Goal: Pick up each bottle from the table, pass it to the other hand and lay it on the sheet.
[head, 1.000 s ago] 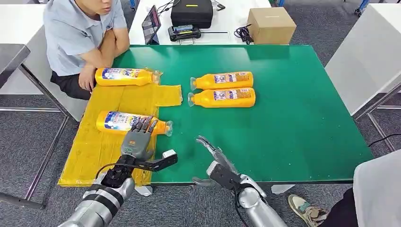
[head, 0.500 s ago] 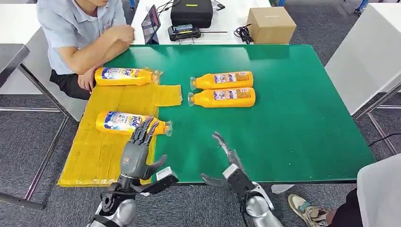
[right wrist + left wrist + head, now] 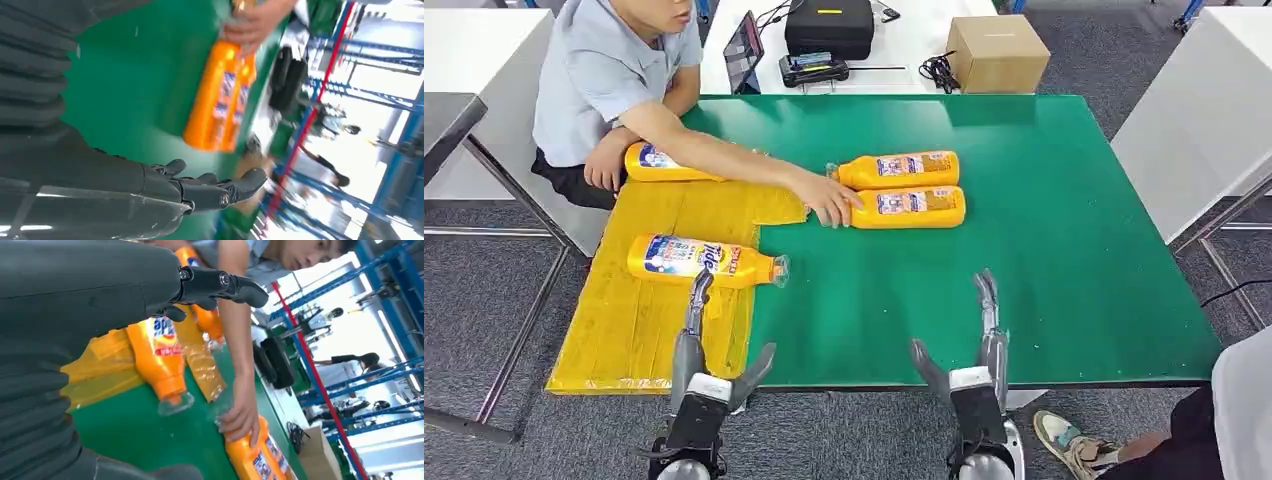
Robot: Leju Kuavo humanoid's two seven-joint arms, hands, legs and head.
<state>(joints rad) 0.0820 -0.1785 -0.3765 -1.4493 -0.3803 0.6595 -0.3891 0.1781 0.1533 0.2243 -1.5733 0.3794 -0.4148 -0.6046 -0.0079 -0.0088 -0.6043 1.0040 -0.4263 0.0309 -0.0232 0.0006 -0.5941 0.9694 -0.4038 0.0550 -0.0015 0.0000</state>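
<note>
Left hand (image 3: 696,345): held upright at the near table edge, fingers extended, nothing held. Right hand (image 3: 982,345): likewise raised, fingers apart, empty. Yellow sheet (image 3: 639,310): spread over the left side of the green table (image 3: 1044,230). Near bottle (image 3: 699,260): laid on the sheet just beyond the left hand. Far bottle (image 3: 659,163): at the sheet's far edge, partly hidden by a person's arm. Two bottles (image 3: 904,171) (image 3: 909,206): lying side by side mid-table; the nearer one's cap end is covered by the person's hand (image 3: 829,203).
</note>
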